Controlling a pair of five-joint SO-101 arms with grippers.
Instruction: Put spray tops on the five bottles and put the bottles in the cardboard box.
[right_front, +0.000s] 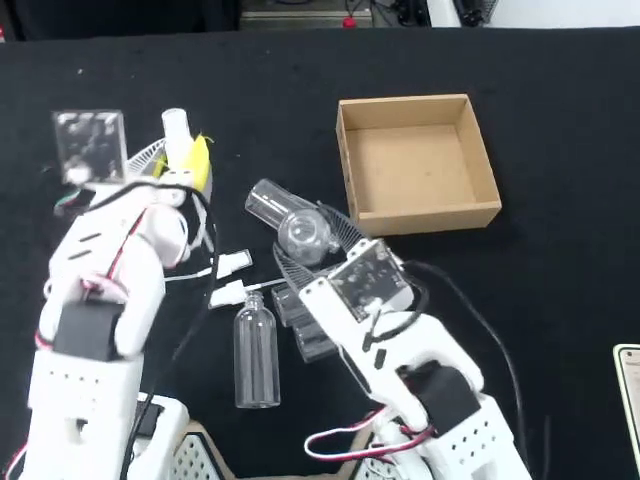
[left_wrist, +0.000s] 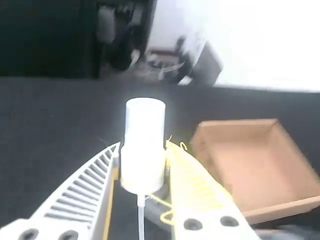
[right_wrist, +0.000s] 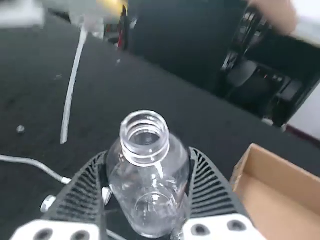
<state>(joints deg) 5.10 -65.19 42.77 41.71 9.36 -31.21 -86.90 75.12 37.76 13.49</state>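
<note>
Clear plastic bottle, neck open, clamped in right gripper mid-table, just left of open brown cardboard box. White spray top with dip tube pinched upright in left gripper, far left. Second clear bottle lies uncapped on black cloth tabletop near the front edge, loose white spray tops just beyond it; dim cluttered room past the far edge.

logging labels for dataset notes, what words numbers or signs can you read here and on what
No text can be read in any view.
cardboard box: plain walls and floor, no print showing.
spray top: plain white, no marking.
bottle: clear, no label.
card at the right edge of the high view: pale with a dark border, any print too small to read.
</note>
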